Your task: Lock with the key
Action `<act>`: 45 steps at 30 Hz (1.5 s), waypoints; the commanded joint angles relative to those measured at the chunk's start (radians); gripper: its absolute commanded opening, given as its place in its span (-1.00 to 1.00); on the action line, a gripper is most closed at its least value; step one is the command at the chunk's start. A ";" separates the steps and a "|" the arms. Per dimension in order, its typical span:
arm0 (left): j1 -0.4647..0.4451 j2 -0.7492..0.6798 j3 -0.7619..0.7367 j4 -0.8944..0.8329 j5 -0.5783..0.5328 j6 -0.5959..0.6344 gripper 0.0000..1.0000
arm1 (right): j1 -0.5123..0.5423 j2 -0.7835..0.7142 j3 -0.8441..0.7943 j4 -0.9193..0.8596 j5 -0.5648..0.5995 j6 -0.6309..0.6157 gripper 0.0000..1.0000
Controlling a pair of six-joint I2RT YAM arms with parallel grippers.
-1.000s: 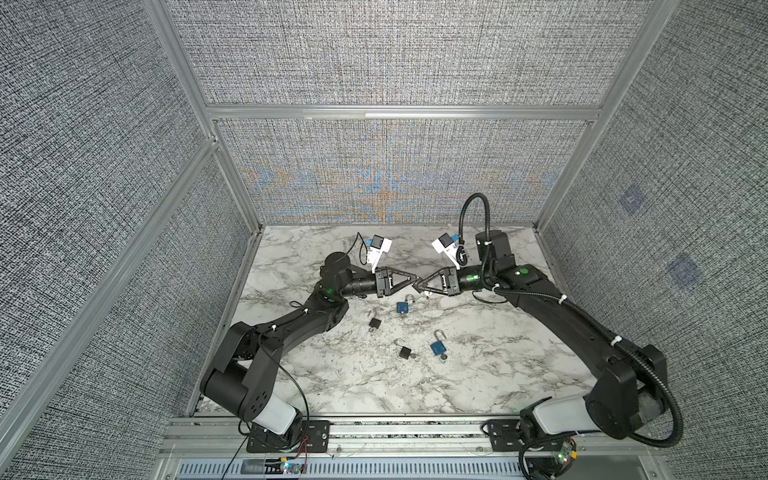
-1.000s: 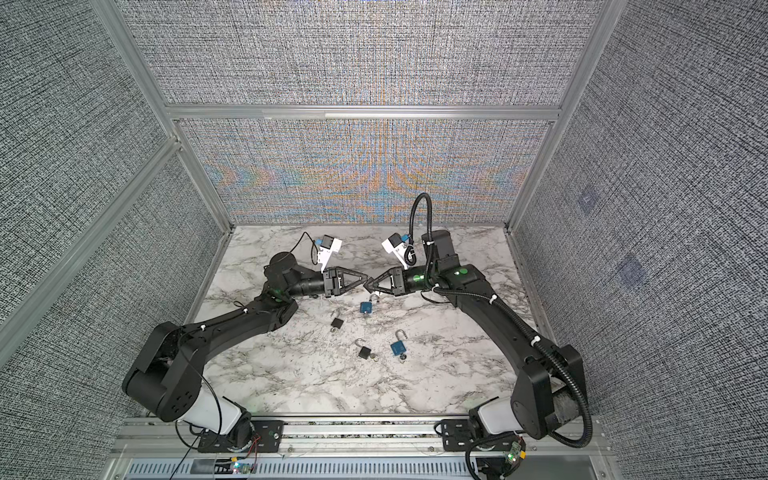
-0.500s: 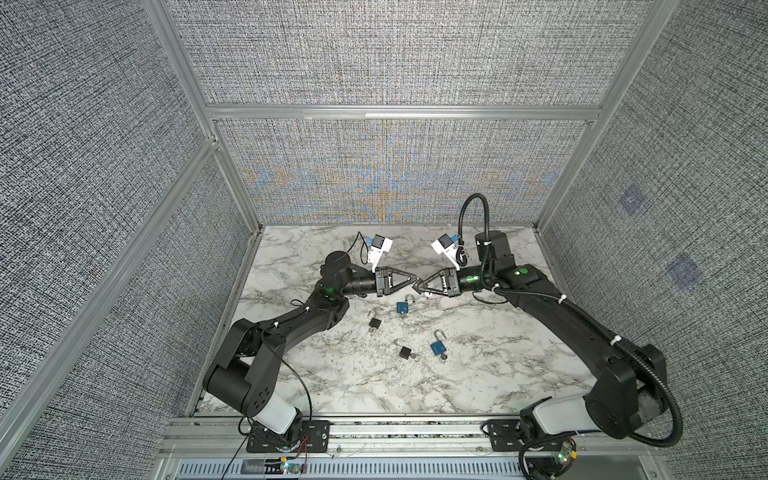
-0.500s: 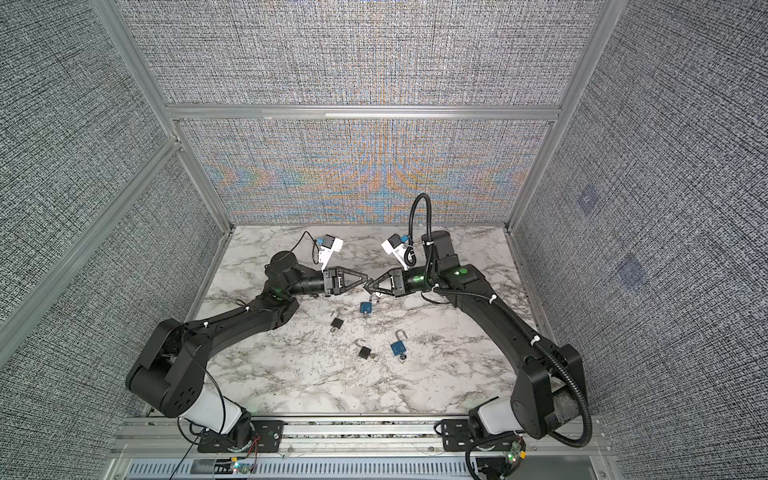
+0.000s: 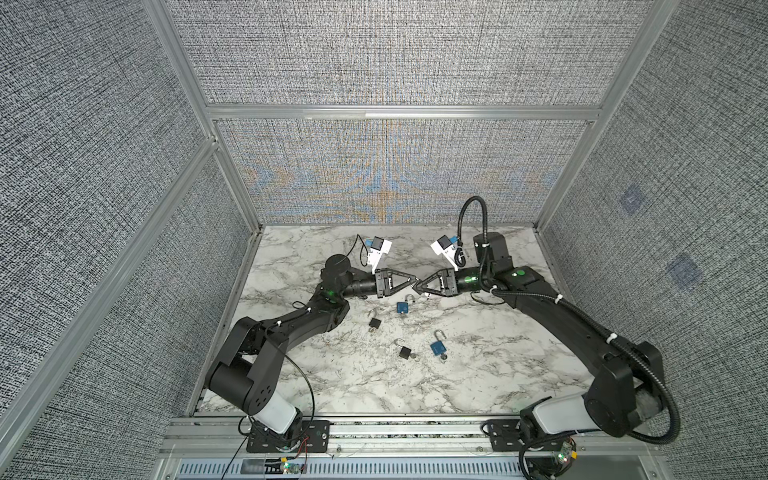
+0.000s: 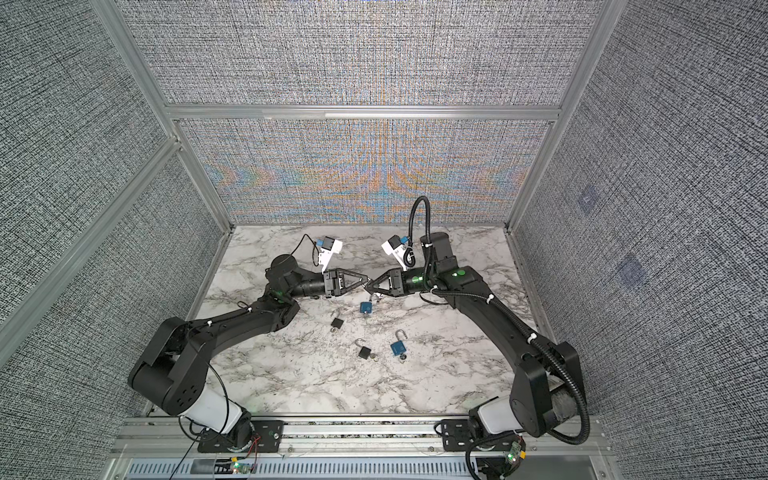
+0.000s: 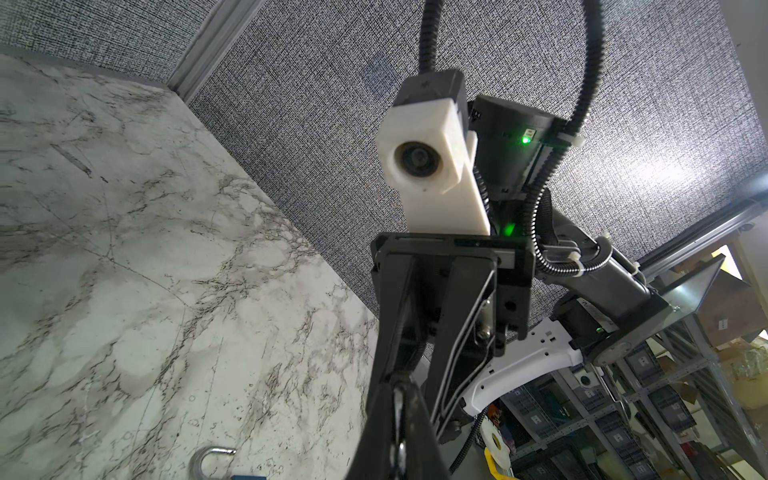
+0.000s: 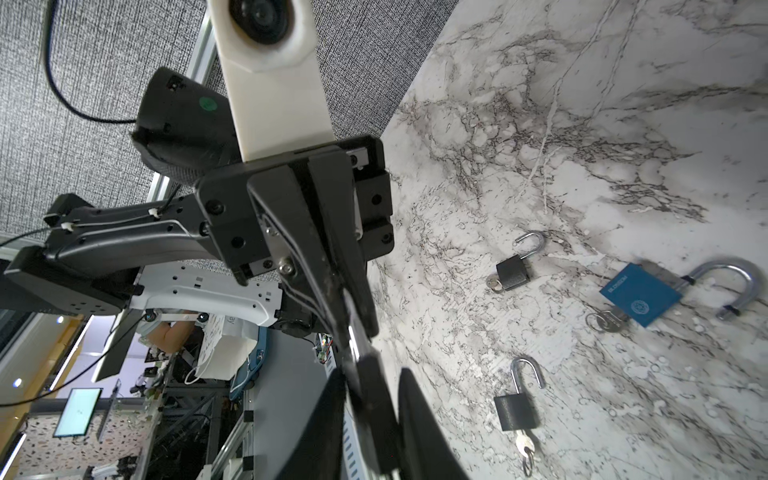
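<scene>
My two grippers meet tip to tip above the marble table (image 5: 478, 374), seen in both top views. A small black padlock (image 8: 376, 399) hangs between them. The left gripper (image 5: 414, 284) (image 7: 400, 419) is shut on a silver metal part (image 8: 353, 336) of it; I cannot tell whether that part is the shackle or the key. The right gripper (image 5: 419, 286) (image 8: 371, 380) stands open around the black body, with a gap showing on one side.
Several padlocks lie on the table below with open shackles and keys in them: a blue one (image 5: 402, 306) (image 7: 216, 457) under the grippers, a black one (image 5: 375, 324) (image 8: 513, 272), another black one (image 5: 404, 352) (image 8: 517, 409) and another blue one (image 5: 437, 347) (image 8: 642, 299). Fabric walls enclose three sides.
The left gripper has shut on the silver part. The right gripper's jaws have parted from the black padlock body. Both arms have stayed in place.
</scene>
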 commanded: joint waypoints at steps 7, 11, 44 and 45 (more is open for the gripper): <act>0.015 -0.002 0.013 0.019 -0.026 -0.034 -1.00 | -0.018 -0.042 -0.034 0.100 -0.008 0.038 -0.30; 0.021 -0.005 0.022 0.017 -0.028 -0.041 -1.00 | -0.022 -0.066 -0.053 0.113 -0.016 0.050 -0.29; 0.045 0.004 0.042 0.081 0.003 -0.108 -1.00 | -0.023 -0.073 -0.049 0.132 -0.009 0.064 -0.19; 0.045 0.004 0.042 0.079 0.004 -0.108 -1.00 | -0.023 -0.073 -0.046 0.131 -0.008 0.066 -0.19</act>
